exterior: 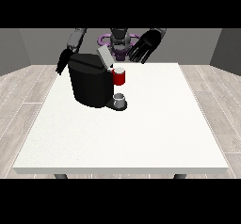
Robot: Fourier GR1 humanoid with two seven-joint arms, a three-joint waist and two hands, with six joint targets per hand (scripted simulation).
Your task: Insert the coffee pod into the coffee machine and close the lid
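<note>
Black coffee machine (89, 84), left of centre on white table (141, 138); grey lid (103, 56) raised and tilted. Red head section (119, 77) at its front, small grey cup (119, 97) on the base below. Coffee pod: cannot be made out. Hand at the view's right (147, 45): raised, fingers spread wide, holding nothing. Hand at the view's left (63, 60): beside the machine's rear corner; finger state cannot be told.

white table (141, 138) (large) — coffee machine (89, 84) on it
</note>
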